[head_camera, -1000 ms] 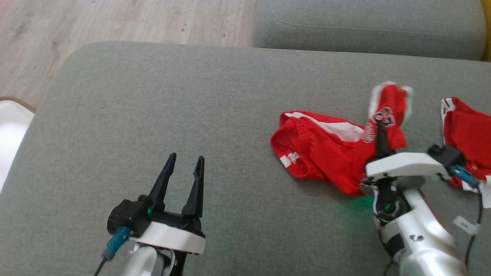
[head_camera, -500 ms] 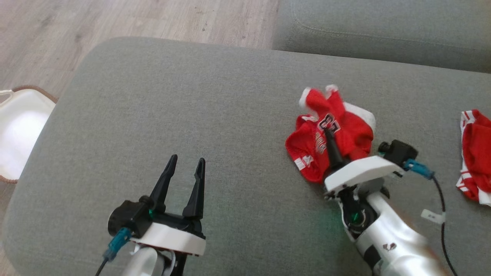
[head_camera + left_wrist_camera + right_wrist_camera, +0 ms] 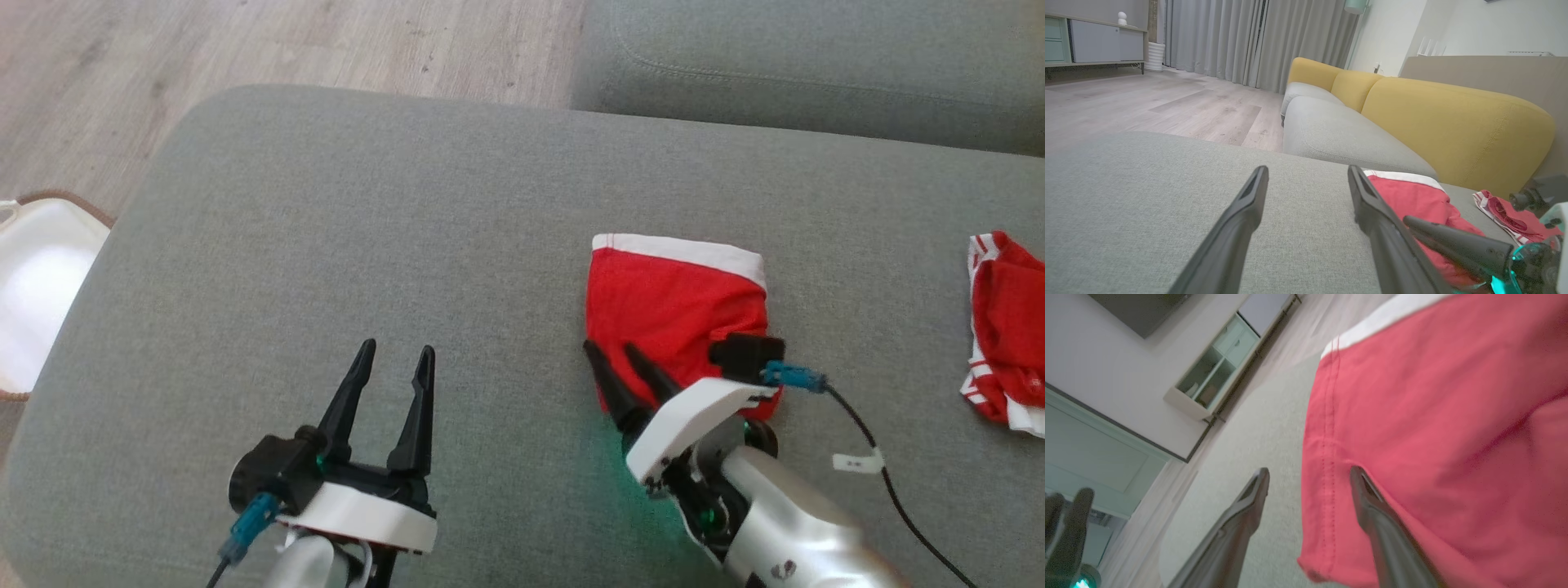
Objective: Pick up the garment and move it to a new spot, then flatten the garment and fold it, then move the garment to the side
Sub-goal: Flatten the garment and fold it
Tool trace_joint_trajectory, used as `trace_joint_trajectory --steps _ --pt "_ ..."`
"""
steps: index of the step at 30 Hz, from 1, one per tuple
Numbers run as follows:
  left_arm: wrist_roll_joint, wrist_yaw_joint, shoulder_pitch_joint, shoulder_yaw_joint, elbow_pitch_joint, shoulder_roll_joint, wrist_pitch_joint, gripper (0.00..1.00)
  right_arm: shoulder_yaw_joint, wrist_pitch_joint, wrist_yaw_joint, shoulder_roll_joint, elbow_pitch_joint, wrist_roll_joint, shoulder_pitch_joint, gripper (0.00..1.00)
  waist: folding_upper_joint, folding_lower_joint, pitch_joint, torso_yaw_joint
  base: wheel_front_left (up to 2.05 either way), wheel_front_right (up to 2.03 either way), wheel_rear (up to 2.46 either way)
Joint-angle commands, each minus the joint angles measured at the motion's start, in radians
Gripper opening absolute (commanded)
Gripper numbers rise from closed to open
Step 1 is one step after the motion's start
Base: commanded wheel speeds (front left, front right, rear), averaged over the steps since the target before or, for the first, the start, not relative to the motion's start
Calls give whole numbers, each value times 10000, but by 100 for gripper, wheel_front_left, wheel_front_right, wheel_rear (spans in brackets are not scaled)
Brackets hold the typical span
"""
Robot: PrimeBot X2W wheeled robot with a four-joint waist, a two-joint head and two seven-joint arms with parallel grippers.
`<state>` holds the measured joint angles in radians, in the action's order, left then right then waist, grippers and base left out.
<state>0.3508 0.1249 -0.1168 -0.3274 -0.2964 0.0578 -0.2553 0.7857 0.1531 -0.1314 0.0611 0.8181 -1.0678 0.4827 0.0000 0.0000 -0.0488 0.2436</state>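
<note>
Head view is showing the red garment [image 3: 673, 298] lying flat on the grey cushion [image 3: 408, 204], right of centre, with the right gripper [image 3: 608, 349] sitting astride its near left edge, fingers spread and grasping nothing, while the left gripper [image 3: 396, 349] is hovering spread and empty further left.
</note>
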Motion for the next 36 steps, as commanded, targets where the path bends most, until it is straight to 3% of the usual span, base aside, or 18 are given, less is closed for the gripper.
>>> trace_joint_trajectory --steps 1,11,17,20,22,23,26,31,36 --pt "-27 57 -272 301 236 79 -65 100 227 -58 7 -108 -148 -25 363 100 0 0 29 -33 0 0 0" --pt "14 57 -127 469 314 86 -65 100 1521 -111 7 -108 -294 73 754 100 0 0 100 -544 0 0 0" --pt "-38 57 -130 752 609 100 -65 100 1207 855 7 -96 -484 718 1104 100 0 0 300 -1050 0 0 0" --pt "-84 55 -104 1046 953 64 -65 100 284 1065 7 205 -510 1652 1270 100 0 0 384 -1311 0 0 0" --pt "-126 54 -75 1248 1219 32 -65 100 -1035 1078 7 457 -1031 2528 1143 100 0 0 408 -1497 0 0 0" --pt "-126 54 -75 1248 1219 32 -65 100 -1035 1078 7 457 -1031 2528 1143 100 0 0 408 -1497 0 0 0" --pt "-179 55 -26 1459 1562 -10 -65 100 -2886 1082 7 662 -2038 4164 358 100 0 0 393 -1744 0 0 0" --pt "-172 56 63 1675 1880 -54 -65 100 -5330 1084 7 410 -3461 6545 -1355 100 0 0 378 -2066 0 0 0" --pt "-108 56 259 1727 1820 -70 -65 100 -6497 1085 7 29 -4360 7686 -2663 100 0 0 346 -2231 0 0 0"
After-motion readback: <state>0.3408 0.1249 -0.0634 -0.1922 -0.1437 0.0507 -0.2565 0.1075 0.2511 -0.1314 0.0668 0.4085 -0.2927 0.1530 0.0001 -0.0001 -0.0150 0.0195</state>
